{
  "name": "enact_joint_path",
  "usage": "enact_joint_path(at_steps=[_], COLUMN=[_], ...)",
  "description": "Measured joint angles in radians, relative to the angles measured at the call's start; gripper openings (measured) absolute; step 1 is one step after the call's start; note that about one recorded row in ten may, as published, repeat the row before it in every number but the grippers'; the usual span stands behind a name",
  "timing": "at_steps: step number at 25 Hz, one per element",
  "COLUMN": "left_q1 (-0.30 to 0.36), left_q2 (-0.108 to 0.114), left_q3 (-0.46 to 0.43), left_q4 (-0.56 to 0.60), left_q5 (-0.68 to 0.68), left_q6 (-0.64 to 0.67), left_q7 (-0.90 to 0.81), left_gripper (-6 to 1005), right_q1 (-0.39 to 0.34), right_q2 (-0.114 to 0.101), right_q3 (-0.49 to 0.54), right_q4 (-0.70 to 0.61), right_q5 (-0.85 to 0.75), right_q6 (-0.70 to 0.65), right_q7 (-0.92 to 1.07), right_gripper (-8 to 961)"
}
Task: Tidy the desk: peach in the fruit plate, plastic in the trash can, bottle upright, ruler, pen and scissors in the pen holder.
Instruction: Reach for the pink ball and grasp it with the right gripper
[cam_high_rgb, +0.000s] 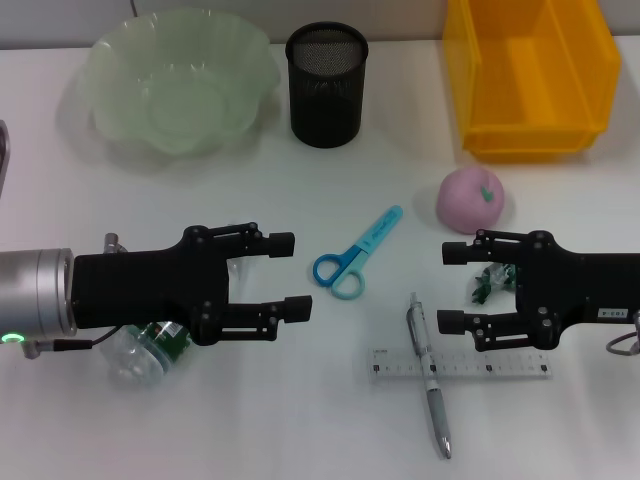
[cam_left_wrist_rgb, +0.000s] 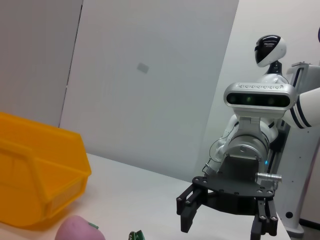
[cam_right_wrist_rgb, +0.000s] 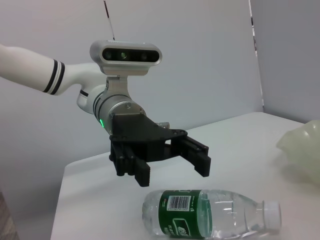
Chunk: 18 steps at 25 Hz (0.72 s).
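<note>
A pink peach sits right of centre, just beyond my right gripper, which hovers open. A green plastic wrapper lies between its fingers, partly hidden. Blue scissors lie in the middle. Nearer the front, a pen lies across a clear ruler. My left gripper is open at the left. Under that arm the bottle lies on its side, also clear in the right wrist view as the bottle. Along the back stand the green fruit plate, the black mesh pen holder and a yellow bin.
The left wrist view looks across at the right gripper, with the yellow bin and the top of the peach. In the right wrist view the left gripper hangs above the bottle. The fruit plate's edge shows nearby.
</note>
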Motion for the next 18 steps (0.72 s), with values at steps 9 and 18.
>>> enact_joint_path(at_steps=[9, 18], left_q1=[0.001, 0.002], left_q2=[0.000, 0.000], left_q3=[0.000, -0.008], left_q4=[0.000, 0.000], left_q5=[0.000, 0.000], left_q6=[-0.002, -0.001], left_q7=[-0.001, 0.000], left_gripper=[780, 780], right_q1=[0.000, 0.000], right_q2=[0.000, 0.001], right_q3=[0.001, 0.094], right_q4=[-0.001, -0.010], right_q5=[0.000, 0.027], right_q6=[0.000, 0.084], right_q7=[0.000, 0.025], right_gripper=[816, 815])
